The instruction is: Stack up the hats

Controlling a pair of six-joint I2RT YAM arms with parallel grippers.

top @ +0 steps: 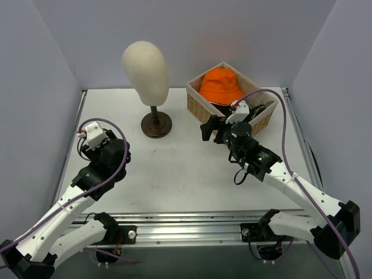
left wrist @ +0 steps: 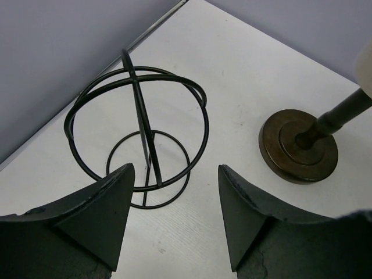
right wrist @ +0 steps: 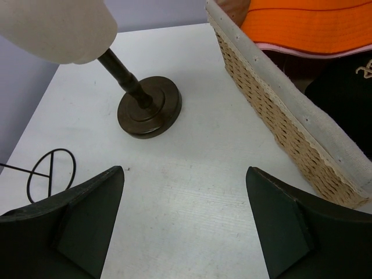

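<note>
The bright orange bucket hat (top: pixel 220 85) lies on top in the wicker basket (top: pixel 200 107) at the back right; it also shows in the right wrist view (right wrist: pixel 302 23). A pale pink hat's rim (right wrist: pixel 279 49) peeks from under it. The black cap with a gold emblem (right wrist: pixel 346 93) lies beside them in the basket. The tan cap is hidden. My right gripper (top: pixel 213 128) (right wrist: pixel 185 170) is open and empty, high over the table just left of the basket. My left gripper (left wrist: pixel 175 168) is open and empty at the far left.
A cream mannequin head (top: pixel 145 65) stands on a dark round base (top: pixel 156 125) (right wrist: pixel 149 107) (left wrist: pixel 299 142) at the back middle. A black wire globe stand (left wrist: pixel 136 128) (right wrist: pixel 50 172) sits just ahead of the left gripper. Grey walls close in three sides.
</note>
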